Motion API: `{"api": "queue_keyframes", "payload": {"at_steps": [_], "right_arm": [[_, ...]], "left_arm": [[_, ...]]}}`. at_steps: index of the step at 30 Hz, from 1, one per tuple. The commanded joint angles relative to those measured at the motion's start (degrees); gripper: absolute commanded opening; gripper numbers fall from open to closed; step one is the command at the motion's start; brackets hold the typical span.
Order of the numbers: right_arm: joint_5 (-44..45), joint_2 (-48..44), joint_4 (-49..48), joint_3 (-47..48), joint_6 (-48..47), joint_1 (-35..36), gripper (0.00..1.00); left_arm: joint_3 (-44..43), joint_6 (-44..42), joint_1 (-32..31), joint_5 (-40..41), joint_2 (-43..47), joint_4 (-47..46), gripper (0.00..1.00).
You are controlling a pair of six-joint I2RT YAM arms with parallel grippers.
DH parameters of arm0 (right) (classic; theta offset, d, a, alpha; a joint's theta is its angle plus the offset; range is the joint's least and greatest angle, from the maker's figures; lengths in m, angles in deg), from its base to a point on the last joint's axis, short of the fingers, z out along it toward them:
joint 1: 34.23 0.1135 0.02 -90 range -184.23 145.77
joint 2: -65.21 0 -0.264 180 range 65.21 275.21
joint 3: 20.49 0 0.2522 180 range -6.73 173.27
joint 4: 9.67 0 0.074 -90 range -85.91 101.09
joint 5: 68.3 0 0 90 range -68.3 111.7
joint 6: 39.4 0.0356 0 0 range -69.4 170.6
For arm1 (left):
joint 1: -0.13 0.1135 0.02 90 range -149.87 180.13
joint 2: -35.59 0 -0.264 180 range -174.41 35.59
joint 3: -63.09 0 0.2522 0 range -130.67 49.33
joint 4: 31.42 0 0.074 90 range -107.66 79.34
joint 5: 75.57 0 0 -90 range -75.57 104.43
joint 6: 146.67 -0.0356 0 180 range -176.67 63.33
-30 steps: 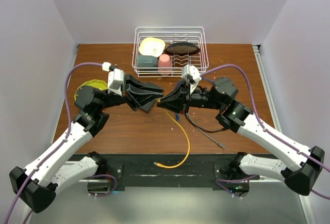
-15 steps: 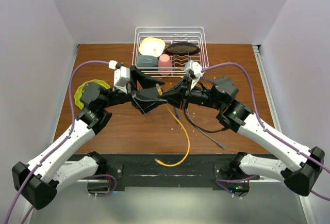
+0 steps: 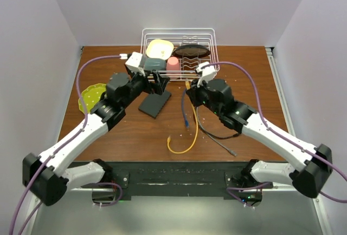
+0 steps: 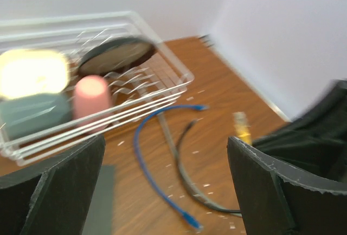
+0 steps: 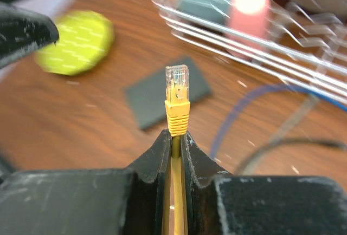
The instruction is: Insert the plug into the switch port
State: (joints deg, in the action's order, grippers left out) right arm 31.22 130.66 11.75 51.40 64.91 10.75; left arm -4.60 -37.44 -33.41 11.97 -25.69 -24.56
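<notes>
Switch box [image 3: 155,104] was dropped flat toward the far edge; left gripper [image 3: 158,82] is spread wide, empty. Plug [image 5: 177,91] is still pinched by right gripper [image 5: 174,140], so nothing's inserted.

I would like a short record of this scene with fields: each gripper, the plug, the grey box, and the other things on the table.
left gripper: open, holds nothing
right gripper: shut on the yellow cable, just behind the plug
plug: clear, beyond the fingertips, not inserted
grey box: flat on the table, apart from both grippers; sockets not visible
other cables: blue cable, black cable
rack: far edge, holds dishes
</notes>
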Motion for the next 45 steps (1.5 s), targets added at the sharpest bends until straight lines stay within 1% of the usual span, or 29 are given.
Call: {"api": "queue_keyframes", "payload": {"at_steps": [1,5,7,8,9,11,12,15,18,20,22,24,30,34,39,45], "right_arm": [[10.78,5.81,4.56,2.6,-1.21,-0.06,0.0],[12.19,10.82,3.06,2.78,-3.66,-0.15,0.0],[12.63,13.11,2.8,4.0,-5.51,-0.06,0.0],[12.19,15.21,2.45,4.45,-6.21,-0.06,0.0],[11.49,16.19,2.36,5.15,-8.05,-0.06,0.0],[9.57,18.04,2.36,6.11,-10.25,0.03,0.0],[6.25,19.35,1.84,6.03,-11.13,0.2,0.0],[2.1,22.16,-0.01,5.94,-13.6,0.99,0.0],[0.68,26.2,0.77,7.7,-17.11,3.27,0.0],[1.03,28.67,2.78,9.8,-19.47,5.9,0.0],[2.69,32.43,4.2,11.3,-20.37,7.49,0.0],[2.35,34.3,5.52,12.62,-20.98,8.64,0.0],[-0.29,35.97,3.68,10.78,-21.07,8.91,0.0],[2.26,38.96,4.47,11.74,-20.55,8.99,0.0],[2.78,43.44,6.75,14.99,-20.02,8.91,0.0],[4.19,44.15,7.02,14.29,-20.55,8.99,0.0]], "left_arm": [[-2.49,-2.17,0.75,11.34,-7.35,4.97,1.0],[-0.57,0.19,3.65,8.53,-13.06,2.33,1.0],[0.84,1.69,7.33,4.23,-14.22,-0.73,1.0],[2.5,3.35,8.74,2.82,-15.35,-1.71,1.0],[3.39,4.06,11.28,-0.23,-15.89,-2.67,1.0],[5.23,4.68,13.14,-2.02,-17.9,-5.23,1.0],[5.59,4.68,14.19,-2.55,-18.61,-5.67,1.0],[5.68,4.77,15.25,-4.3,-22.12,-6.99,1.0],[5.68,4.95,15.43,-6.5,-24.67,-8.92,1.0],[5.77,5.3,15.52,-7.03,-26.08,-10.06,0.99],[5.77,5.21,15.61,-7.56,-26.79,-10.68,0.99],[5.77,4.86,15.96,-7.56,-27.49,-10.77,0.99],[8.05,3.98,18.16,-7.38,-28.37,-12.61,0.99],[8.93,3.98,18.86,-9.75,-31.62,-15.42,0.98],[8.32,4.94,18.86,-13.01,-36.45,-17.71,0.95],[8.05,5.12,18.86,-14.94,-38.83,-18.94,0.94]]}}
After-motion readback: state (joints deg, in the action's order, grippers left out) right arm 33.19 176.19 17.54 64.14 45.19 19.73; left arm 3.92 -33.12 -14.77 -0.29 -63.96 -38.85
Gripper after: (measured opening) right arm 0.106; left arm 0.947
